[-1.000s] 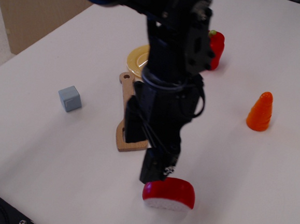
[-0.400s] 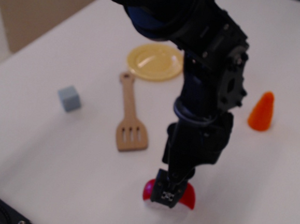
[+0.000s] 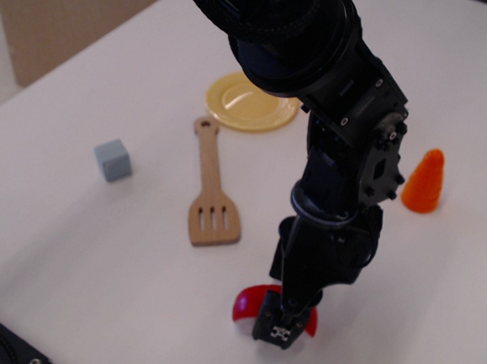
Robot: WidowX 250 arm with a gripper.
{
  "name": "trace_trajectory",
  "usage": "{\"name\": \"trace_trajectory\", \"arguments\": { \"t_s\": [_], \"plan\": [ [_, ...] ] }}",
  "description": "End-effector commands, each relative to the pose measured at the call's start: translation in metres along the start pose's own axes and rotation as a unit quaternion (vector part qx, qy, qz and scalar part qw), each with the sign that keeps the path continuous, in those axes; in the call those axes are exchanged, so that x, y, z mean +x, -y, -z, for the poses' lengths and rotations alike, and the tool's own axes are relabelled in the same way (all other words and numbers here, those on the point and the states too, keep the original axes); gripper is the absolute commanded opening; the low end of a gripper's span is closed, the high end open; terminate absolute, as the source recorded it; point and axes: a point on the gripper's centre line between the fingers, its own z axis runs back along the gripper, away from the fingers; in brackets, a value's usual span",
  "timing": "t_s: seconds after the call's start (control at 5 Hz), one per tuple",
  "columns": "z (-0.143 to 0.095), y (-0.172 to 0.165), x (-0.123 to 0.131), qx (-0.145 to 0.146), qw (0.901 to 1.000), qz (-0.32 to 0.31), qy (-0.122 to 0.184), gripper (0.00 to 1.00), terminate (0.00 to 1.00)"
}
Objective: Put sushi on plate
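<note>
The sushi (image 3: 247,303), red-topped, lies on the white table near the front edge. Only its left and right ends show. My gripper (image 3: 279,326) is down over its middle. One dark finger (image 3: 276,330) stands in front of the sushi, and the other is hidden behind it. I cannot see whether the jaws press on it. The yellow plate (image 3: 251,103) lies at the back of the table, far from the sushi, with its right part hidden by my arm.
A wooden spatula (image 3: 211,198) lies between the plate and the sushi, to the left of my arm. A grey-blue cube (image 3: 113,160) sits at the left. An orange cone-shaped toy (image 3: 423,181) stands at the right. The table's left edge runs along the upper left.
My arm has swung right and come down, from beside the sushi's left end to over its middle. The plate and spatula have come further into sight. The sushi has stayed in place.
</note>
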Motion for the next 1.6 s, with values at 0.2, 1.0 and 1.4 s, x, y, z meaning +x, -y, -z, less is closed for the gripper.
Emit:
{"name": "trace_trajectory", "arguments": {
  "t_s": [0.2, 1.0, 1.4],
  "plan": [
    [-0.022, -0.019, -0.028, 0.037, 0.9900, -0.132, 0.033, 0.00, 0.00],
    [-0.058, -0.116, -0.089, 0.079, 0.8559, -0.501, 0.099, 0.00, 0.00],
    [-0.054, -0.157, -0.088, 0.063, 0.8261, -0.552, 0.093, 0.00, 0.00]
  ]
}}
